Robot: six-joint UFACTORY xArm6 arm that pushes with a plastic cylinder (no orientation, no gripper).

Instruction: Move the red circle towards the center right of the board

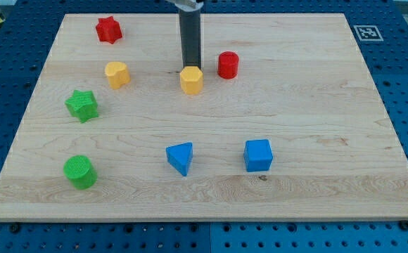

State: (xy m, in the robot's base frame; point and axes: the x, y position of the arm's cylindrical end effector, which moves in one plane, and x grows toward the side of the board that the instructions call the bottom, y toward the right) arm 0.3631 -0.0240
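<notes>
The red circle (228, 65), a short red cylinder, stands on the wooden board (316, 98) in the upper middle. My tip (190, 67) is at the end of the dark rod, just behind a yellow hexagon block (191, 80) and touching or nearly touching its top edge. The tip is about a block's width to the view's left of the red circle, apart from it.
A red star (108, 29) is at the top left. A second yellow block (117, 74) and a green star (82, 105) lie at the left. A green cylinder (80, 172) is at the bottom left. A blue triangle (181, 157) and blue cube (258, 154) sit at the bottom middle.
</notes>
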